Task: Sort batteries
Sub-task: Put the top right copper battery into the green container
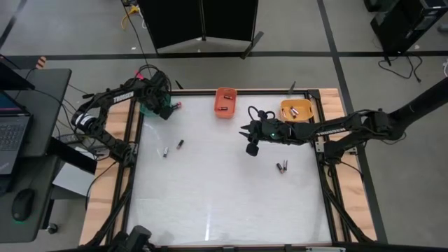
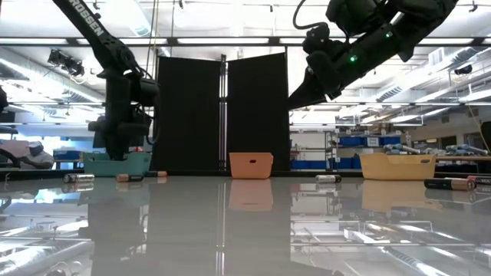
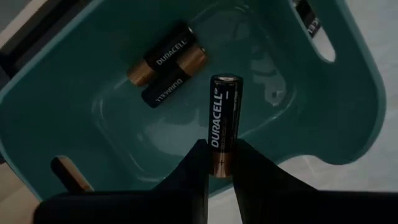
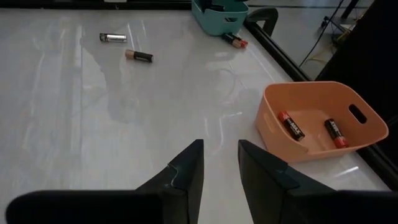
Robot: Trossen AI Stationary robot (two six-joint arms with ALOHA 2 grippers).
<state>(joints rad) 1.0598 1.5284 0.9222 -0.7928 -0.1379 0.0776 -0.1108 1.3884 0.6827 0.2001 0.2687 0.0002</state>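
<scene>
My left gripper (image 3: pixel 222 171) hangs over the teal bin (image 3: pixel 323 118) at the table's far left corner (image 1: pixel 150 106) and is shut on a black-and-copper Duracell battery (image 3: pixel 224 115). Two like batteries (image 3: pixel 166 64) lie on the bin's floor. My right gripper (image 4: pixel 221 165) is open and empty, raised above the table's middle (image 1: pixel 252 137), near the orange bin (image 4: pixel 320 121), which holds two red-ended batteries (image 4: pixel 292 126). Loose batteries lie flat on the table: two left of centre (image 1: pixel 173 148), two near the right (image 1: pixel 281 166), one beside the teal bin (image 1: pixel 176 106). My left gripper pinches the Duracell battery between its two fingers at the copper-coloured end (image 3: pixel 222 163). The fingers come from above, pointing down into the bin, and lie along the battery. The battery sticks out past the fingertips, lifted clear above the bin's floor.
A yellow bin (image 1: pixel 296 110) with batteries stands at the far right, beside the right arm. The three bins line the far edge. The white table's near half (image 1: pixel 224 210) holds nothing. Wooden rails and black frame bars border the table.
</scene>
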